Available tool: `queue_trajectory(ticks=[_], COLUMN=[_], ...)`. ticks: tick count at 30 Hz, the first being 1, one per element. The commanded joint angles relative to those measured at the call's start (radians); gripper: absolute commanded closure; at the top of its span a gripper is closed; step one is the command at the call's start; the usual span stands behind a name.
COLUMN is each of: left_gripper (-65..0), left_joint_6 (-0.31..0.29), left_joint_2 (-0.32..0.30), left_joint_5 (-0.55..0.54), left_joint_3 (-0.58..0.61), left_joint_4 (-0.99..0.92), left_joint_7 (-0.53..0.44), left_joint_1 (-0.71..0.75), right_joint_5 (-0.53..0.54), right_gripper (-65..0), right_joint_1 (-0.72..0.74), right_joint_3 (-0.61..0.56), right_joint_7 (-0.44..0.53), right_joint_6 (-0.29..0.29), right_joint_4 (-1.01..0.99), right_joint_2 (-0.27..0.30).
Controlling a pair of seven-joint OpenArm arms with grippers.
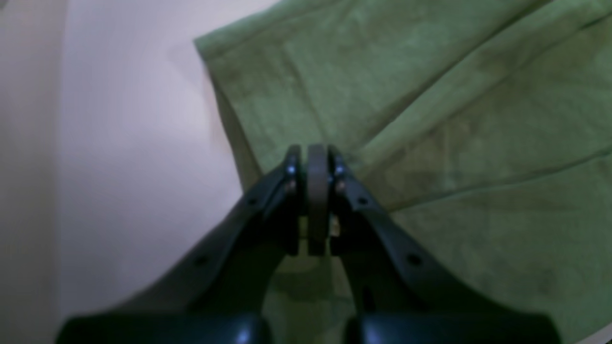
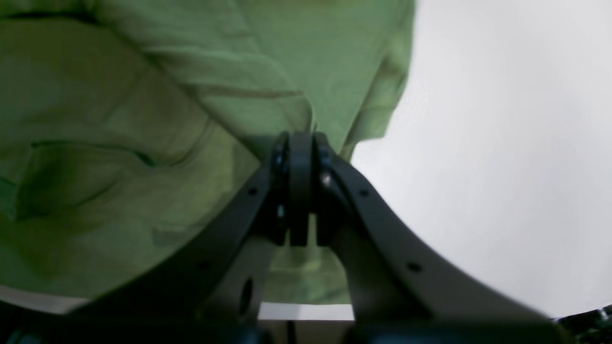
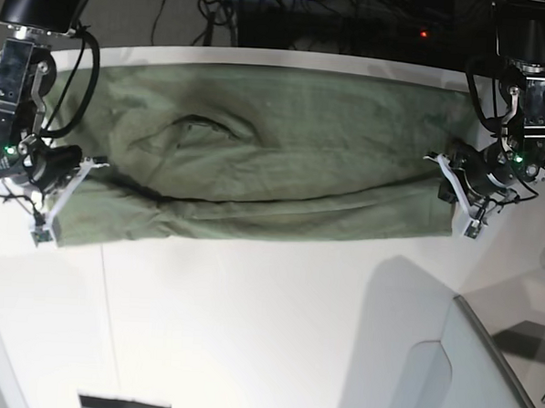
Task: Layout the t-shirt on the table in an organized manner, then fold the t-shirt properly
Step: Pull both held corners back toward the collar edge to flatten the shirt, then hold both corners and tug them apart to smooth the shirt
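Base view: we find both grippers, left gripper (image 3: 467, 198) and right gripper (image 3: 61, 186), clamped tight on wrinkly olive-green cotton t-shirt (image 3: 256, 167); uneven pull risks skewed fold across white smooth table (image 3: 248, 331).

free: near table (image 3: 248, 331) | obstacle: grey panel (image 3: 483, 380), near corner

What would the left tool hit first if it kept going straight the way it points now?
Most likely the t-shirt. In the left wrist view the shut left tool points onto green cloth near the shirt's edge, with bare table just beside it. Depth is unclear, so how far off the cloth lies cannot be told.
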Motion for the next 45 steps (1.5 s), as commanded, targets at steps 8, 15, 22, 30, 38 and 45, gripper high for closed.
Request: queue_trajectory(ticks=[8, 15, 22, 30, 38, 45], left_gripper=[0.0, 0.0, 0.0, 0.0, 0.0, 0.0], left_joint_6=[0.003, 0.003, 0.003, 0.003, 0.003, 0.003], left_joint_2=[-0.020, -0.025, -0.025, -0.026, -0.026, -0.028], left_joint_5=[-0.005, -0.005, -0.005, -0.005, -0.005, -0.005], left_joint_3=[-0.006, -0.013, -0.013, -0.014, -0.014, -0.016], left_joint_4=[0.015, 0.021, 0.026, 0.087, 0.079, 0.079], left_joint_7=[-0.012, -0.010, -0.008, -0.004, -0.007, -0.007], left_joint_1=[-0.016, -0.028, -0.025, 0.019, 0.033, 0.022], right_joint_5=[0.001, 0.001, 0.001, 0.001, 0.001, 0.001], right_gripper=[0.0, 0.0, 0.0, 0.0, 0.0, 0.0], right_joint_1=[-0.057, -0.086, -0.108, -0.138, -0.160, -0.186], right_joint_3=[0.004, 0.002, -0.005, -0.004, -0.005, 0.001], right_joint_7=[-0.055, -0.055, -0.057, -0.055, -0.057, -0.052], right_joint_6=[-0.003, -0.003, -0.003, -0.003, -0.003, -0.003], right_joint_4=[0.124, 0.127, 0.130, 0.158, 0.173, 0.175], right_joint_2=[0.006, 0.003, -0.031, -0.056, -0.056, -0.059])
